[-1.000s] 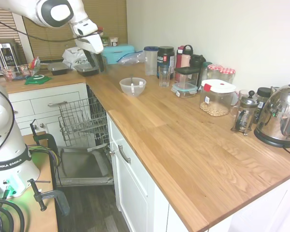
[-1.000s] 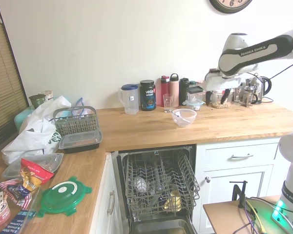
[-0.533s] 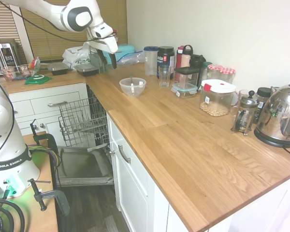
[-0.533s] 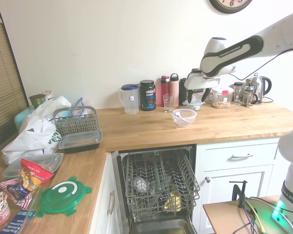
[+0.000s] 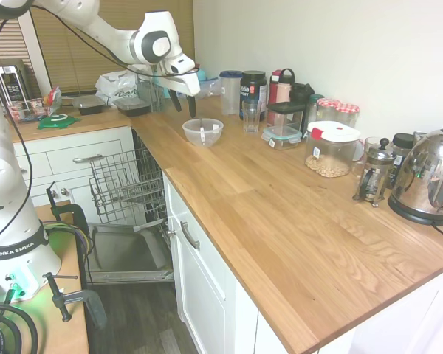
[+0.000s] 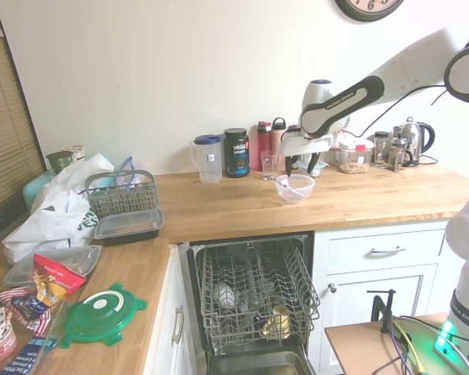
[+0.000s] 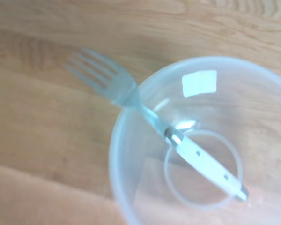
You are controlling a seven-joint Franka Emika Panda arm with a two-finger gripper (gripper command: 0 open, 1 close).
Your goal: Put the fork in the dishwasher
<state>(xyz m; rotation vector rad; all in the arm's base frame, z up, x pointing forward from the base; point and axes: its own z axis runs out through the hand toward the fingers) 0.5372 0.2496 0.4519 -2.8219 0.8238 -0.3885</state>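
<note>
The dishwasher (image 6: pixel 254 301) stands open under the tabletop (image 5: pixel 280 214), its wire rack (image 6: pixel 250 293) pulled out so I can drop things in from above. Up on the tabletop sits the clear bowl (image 5: pixel 203 131), and my end effector (image 5: pixel 181 102) hangs just over it, fingers spread and holding nothing; I judge I am lining up for a straight-down grasp. The fork (image 7: pixel 150 119) lies propped in that bowl: its white handle rests on the bowl's floor while the tines lean up and out over the rim, so its long axis runs slanted across the bowl. That tilt lifts the neck clear of the wall, which I reckon is the easiest place to pinch it.
</note>
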